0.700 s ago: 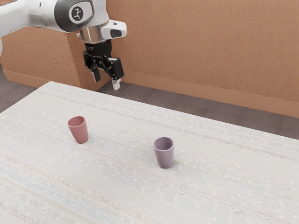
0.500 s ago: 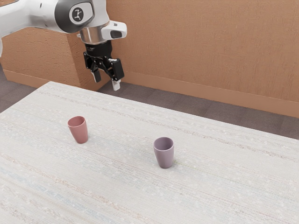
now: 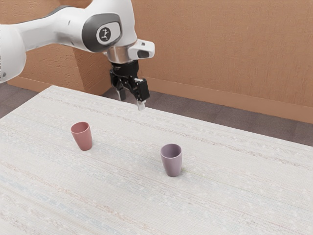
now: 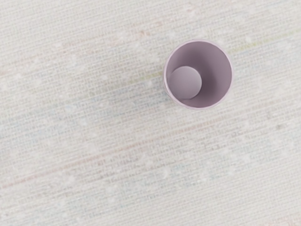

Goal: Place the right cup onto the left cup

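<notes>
Mauve cup [image 3: 171,164], smooth and tapered, stands upright on the cloth-textured table [image 3: 225,200], well apart from the red cup [image 3: 82,137]; the gripper [image 3: 131,99] is spread wide; a round emblem [image 3: 104,34] marks the arm [image 3: 58,28].

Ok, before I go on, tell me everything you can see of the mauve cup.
The mauve cup is smooth and plain, perhaps ceramic or plastic, with a round, paler rim and walls narrowing toward the base; no handle shows. It stands upright, mouth up, and empty down to its flat round bottom. It is on the pale woven-looking tabletop, toward the exterior view's right from the red cup. Only the tabletop touches it.
</notes>
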Controlling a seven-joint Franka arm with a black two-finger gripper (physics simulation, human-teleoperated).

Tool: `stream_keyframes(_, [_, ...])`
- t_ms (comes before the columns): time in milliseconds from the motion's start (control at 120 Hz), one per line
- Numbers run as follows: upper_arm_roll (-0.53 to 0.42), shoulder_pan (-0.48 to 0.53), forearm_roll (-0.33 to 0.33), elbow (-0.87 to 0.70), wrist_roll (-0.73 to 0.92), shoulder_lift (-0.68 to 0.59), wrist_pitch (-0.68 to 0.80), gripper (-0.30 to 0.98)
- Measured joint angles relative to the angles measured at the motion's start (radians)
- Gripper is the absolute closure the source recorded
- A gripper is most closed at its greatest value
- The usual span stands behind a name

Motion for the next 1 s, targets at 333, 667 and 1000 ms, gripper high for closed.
stream_keyframes(333, [-0.032, -0.030, -0.039, -0.005, 0.002, 0.091, 0.093, 0.00])
stream_keyframes(667, [-0.034, -0.076, -0.083, -0.059, -0.002, 0.155, 0.184, 0.00])
stream_keyframes(1000, [-0.034, -0.100, -0.119, -0.046, -0.004, 0.240, 0.249, 0.03])
